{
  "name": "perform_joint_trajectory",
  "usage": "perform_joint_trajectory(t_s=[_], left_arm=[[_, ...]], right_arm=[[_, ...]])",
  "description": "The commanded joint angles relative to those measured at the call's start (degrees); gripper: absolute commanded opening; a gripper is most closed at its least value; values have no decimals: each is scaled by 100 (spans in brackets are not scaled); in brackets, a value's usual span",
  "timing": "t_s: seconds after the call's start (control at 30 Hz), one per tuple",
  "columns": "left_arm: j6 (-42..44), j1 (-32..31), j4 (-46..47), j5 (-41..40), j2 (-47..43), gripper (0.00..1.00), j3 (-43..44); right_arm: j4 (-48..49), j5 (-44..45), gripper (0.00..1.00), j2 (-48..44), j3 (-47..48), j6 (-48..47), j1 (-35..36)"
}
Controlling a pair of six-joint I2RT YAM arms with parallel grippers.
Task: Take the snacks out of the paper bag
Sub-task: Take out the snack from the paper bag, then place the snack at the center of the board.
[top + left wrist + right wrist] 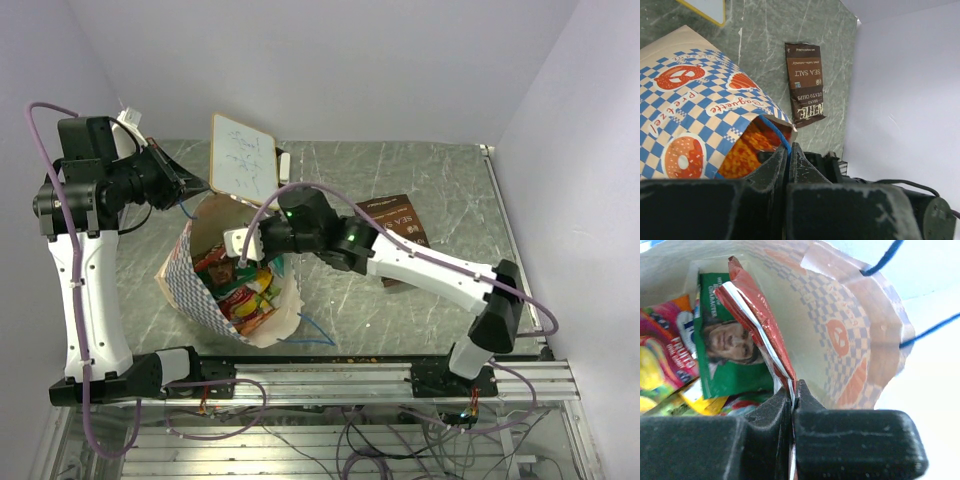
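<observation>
The paper bag (190, 290) lies tilted on the table with its mouth open and snacks inside. My left gripper (197, 187) is at its far rim, shut on the bag's blue cord handle (782, 142). My right gripper (238, 250) reaches into the bag's mouth and is shut on the edge of an orange-red packet (757, 315). Behind it inside the bag (815, 315) lie a green packet (730, 352), a magenta packet (660, 340) and a yellow one (695, 396). The brown "SEA SALT" packet (402, 222) lies on the table outside the bag, partly under my right arm; it also shows in the left wrist view (805, 82).
The white board with scribbles (243, 160) stands just behind the bag. The bag's other blue cord handle (312, 330) sticks out in the air from the front rim. Walls close the table at the back and right.
</observation>
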Motion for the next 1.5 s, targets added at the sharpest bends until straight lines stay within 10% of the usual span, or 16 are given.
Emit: perform_joint_trajectory(t_s=[0.0,0.47,0.87,1.1,1.47], left_arm=[[-101,36,332,-24,-78,7,-31],[-270,33,654,47,-111,7,-285],[-158,33,503,-110,23,7,-31],[-91,33,451,-49,95,7,-37],[332,46,-96,79,614,7,521]], right_arm=[[-733,250,0,-811,194,610,37],[-1801,1144,0,-2751,1201,2525,54],[-2210,4707,0,-3101,966,1574,-94],[-1557,2620,0,-2756,-75,1015,-2613],[474,229,0,-1933,-1954,-772,-4674]])
